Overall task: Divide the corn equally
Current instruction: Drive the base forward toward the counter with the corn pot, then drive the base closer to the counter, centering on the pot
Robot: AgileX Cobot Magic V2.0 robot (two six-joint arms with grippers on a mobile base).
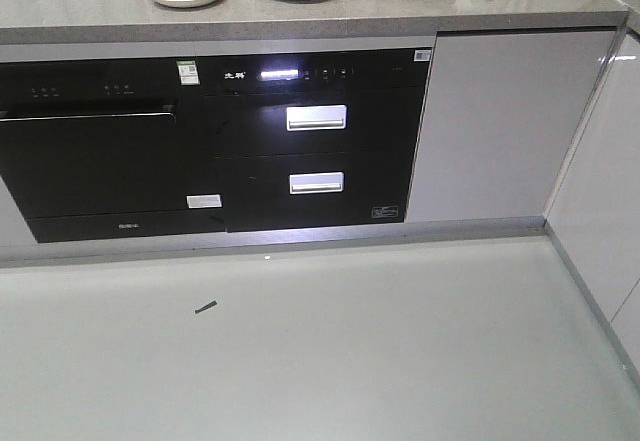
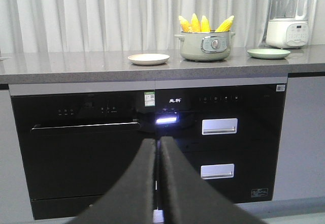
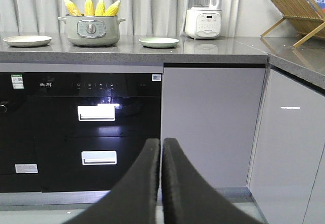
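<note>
- Four yellow corn cobs point(image 2: 203, 24) in pale green pot point(image 2: 205, 49); cream plate point(image 2: 148, 59), green plate point(image 2: 268, 53) bare.
- Left gripper point(image 2: 158, 142), right gripper point(image 3: 161, 142) pressed closed, empty.
- Pre-grasp; next: reach pot.

Front high; wrists low, toward counter point(image 2: 76, 64)

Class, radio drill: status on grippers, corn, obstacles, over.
Left gripper shut, right gripper shut, both empty. Four corn cobs standing in pot; white plate, green plate bare. No obstruction seen.

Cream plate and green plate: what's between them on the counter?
An electric pot with four corn cobs standing in it. The left wrist view shows it most clearly.
</note>
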